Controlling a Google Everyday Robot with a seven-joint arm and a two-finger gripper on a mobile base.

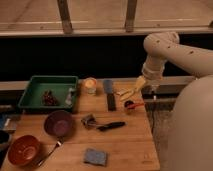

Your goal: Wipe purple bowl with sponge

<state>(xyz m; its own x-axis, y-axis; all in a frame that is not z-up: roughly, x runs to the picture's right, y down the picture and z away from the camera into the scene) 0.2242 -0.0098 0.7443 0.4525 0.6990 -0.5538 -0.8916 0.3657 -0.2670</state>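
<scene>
The gripper (147, 84) hangs released and empty at centre right. The sponge (95, 156) lies at bottom centre, below and right of the purple bowl (59, 123).

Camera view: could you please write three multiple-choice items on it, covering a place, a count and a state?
1. Where is the sponge?
A) in the green tray
B) on the table near its front edge, right of the purple bowl
C) on the floor

2. How many bowls?
A) one
B) two
C) four

3. The gripper is
A) open, empty, above the table's far right
B) pressing the sponge
C) in the purple bowl

Answers: B, it lies on bare wood; B, purple plus a reddish-orange bowl; A, it hangs clear of everything.
</scene>
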